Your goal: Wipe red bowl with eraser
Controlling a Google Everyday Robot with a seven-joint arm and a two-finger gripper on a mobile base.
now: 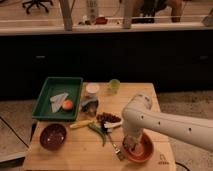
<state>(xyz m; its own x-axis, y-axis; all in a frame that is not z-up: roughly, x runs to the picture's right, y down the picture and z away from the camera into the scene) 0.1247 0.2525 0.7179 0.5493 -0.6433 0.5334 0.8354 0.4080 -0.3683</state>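
The red bowl (pixel 144 152) sits at the front right of the wooden table (pixel 75 155). My white arm reaches in from the right and bends down over it. The gripper (pixel 131 143) is lowered over the bowl, at its left side. A small greyish mass shows at the gripper's tip, but I cannot make out the eraser as a separate thing; it is hidden or merged with the gripper.
A darker maroon bowl (pixel 52 136) stands front left. A green tray (pixel 50 90) holds an orange (pixel 67 104) and white paper. A white-handled utensil (pixel 115 148), a green pepper (pixel 98 131), a yellow item (pixel 80 124), a bunch of dark red grapes and a green cup (pixel 114 86) lie mid-table.
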